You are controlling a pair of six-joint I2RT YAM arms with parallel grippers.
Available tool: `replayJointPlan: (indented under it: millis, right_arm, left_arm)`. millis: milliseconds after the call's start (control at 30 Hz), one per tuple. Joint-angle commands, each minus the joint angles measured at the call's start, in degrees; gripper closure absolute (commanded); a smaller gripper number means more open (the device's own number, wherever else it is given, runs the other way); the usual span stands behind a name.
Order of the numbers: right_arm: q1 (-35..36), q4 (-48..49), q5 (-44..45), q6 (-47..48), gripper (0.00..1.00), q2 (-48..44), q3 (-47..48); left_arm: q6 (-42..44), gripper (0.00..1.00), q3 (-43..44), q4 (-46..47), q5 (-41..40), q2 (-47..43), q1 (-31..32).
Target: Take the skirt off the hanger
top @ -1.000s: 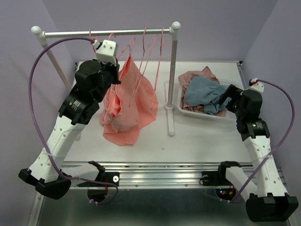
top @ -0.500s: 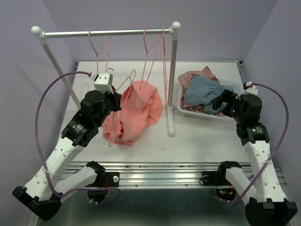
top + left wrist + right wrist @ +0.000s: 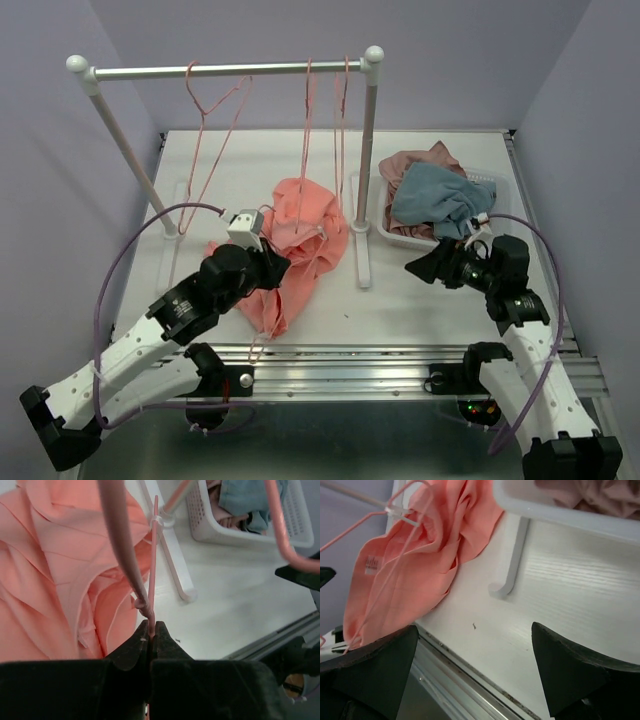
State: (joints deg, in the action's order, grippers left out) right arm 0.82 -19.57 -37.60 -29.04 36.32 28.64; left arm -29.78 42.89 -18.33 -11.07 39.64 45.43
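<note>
Skirt (image 3: 300, 240) removal turns on the left gripper (image 3: 151, 630), pinched shut on the hanger (image 3: 153, 560) wire, which runs straight ahead into the heaped cloth on the table (image 3: 420, 310). Right gripper (image 3: 425, 268), spread wide, faces that heap from the right, apart from it.

We see a white basket (image 3: 408, 240) just right of the clothes rack (image 3: 368, 150), holding a grey-blue garment (image 3: 435, 200) and a mauve garment (image 3: 415, 163).

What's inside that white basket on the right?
The white basket holds a grey-blue garment lying over a dusty pink one. Anything beneath them, and the basket's floor, is covered.
</note>
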Motion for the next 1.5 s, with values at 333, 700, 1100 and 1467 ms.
replayJointPlan:
  millis: [333, 700, 1100, 1467]
  right_arm:
    - [45.4, 24.14, 24.75, 0.46, 0.0, 17.54, -0.35]
    - [49.89, 38.96, 42.08, 1.88, 0.0, 23.18, -3.5]
    - [49.89, 54.98, 51.31, -0.05, 0.0, 35.65, -0.52]
    - [49.89, 61.76, 51.23, -0.85, 0.02, 40.76, 0.8]
  left_arm:
    - [-13.03, 1.0, -2.48, 5.32, -13.54, 1.85, 19.17]
    - [-13.55, 1.0, 2.37, -2.15, -17.23, -0.52, 20.66]
    - [-12.32, 1.0, 7.38, -7.86, -17.85, -0.7, 20.75]
    - [-12.23, 1.0, 7.2, -8.22, -18.46, -1.23, 20.84]
